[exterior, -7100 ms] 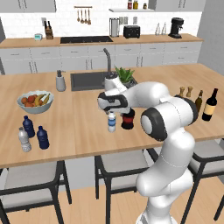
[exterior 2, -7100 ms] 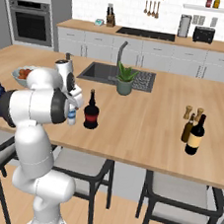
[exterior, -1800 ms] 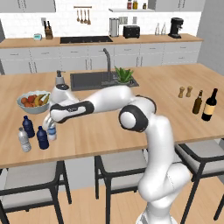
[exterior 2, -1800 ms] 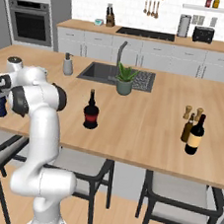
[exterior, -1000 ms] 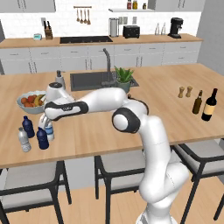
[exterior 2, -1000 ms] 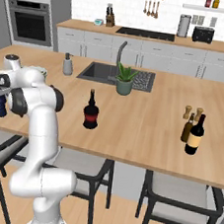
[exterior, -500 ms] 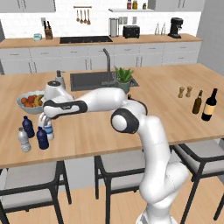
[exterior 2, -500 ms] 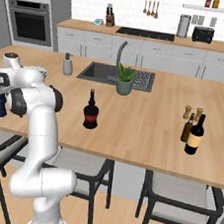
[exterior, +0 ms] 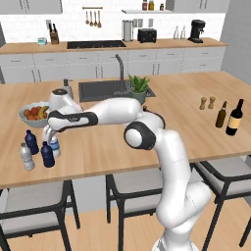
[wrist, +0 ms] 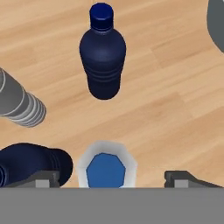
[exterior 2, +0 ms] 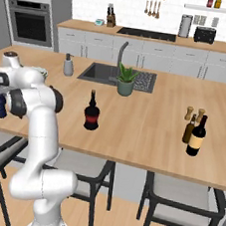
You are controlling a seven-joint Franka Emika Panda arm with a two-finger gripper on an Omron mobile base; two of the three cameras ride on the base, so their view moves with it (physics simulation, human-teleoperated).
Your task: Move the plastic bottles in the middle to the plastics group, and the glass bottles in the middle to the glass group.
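Left base view shows the white arm stretched far left over the wooden desk (exterior: 162, 132), its jaws (exterior: 50, 135) hanging above a cluster of small plastic bottles near the desk's left front edge. That cluster holds two dark navy bottles (exterior: 31, 141), a greyish clear bottle (exterior: 26, 156) and a clear bottle with a blue label band (exterior: 55, 146), the last one standing directly under the jaws. A bowl of fruit (exterior: 34, 113) sits just behind the cluster.

Hand view looks straight down on the clear bottle's top (wrist: 106, 165), which sits between the two dark fingertips (wrist: 43, 178); the jaws stand wide, each tip apart from the bottle, so nothing is gripped. A navy bottle (wrist: 103, 54) stands upright farther off, another navy one (wrist: 30, 164) is just beside one fingertip, and the greyish bottle (wrist: 19, 103) stands near the edge.

Right base view shows the squat black bottle with a red label (exterior 2: 91, 113) upright in the middle of the desk, well apart from the arm. At the desk's right end stand a slim amber bottle (exterior 2: 189, 129) and a taller dark wine bottle (exterior 2: 197, 137), touching or nearly so, with two wooden pepper mills (exterior 2: 194, 114) just behind them.
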